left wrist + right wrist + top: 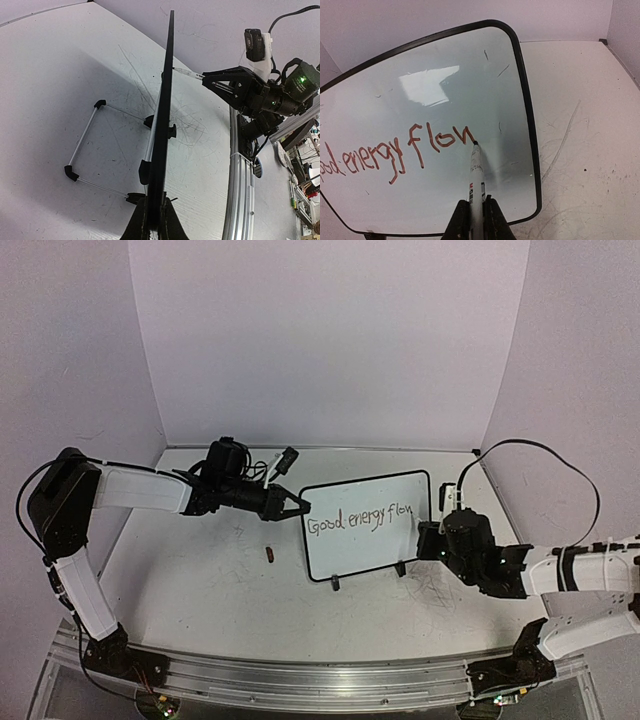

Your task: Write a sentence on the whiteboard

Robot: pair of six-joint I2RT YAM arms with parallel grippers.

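Two hands: both at the small whiteboard [370,552], which stands tilted on its stand near the middle of the worktop [190,580].
Left hand [154,220]: closed tight on the board's left edge, one finger on each side of the black rim; its wrist view shows the board edge-on.
Right hand [476,217]: closed narrow around a white marker [477,172] that points up at the board face.
Marker tip: touching the board at the end of the last word.
Sentence [395,155]: reddish-brown handwriting across the middle of the board, reading "Good energy flo" plus a half-made last letter.
Stand: thin wire legs [82,145] with black feet, behind the board.
Small dark red piece [271,555]: lying on the worktop just left of the board, touching nothing.
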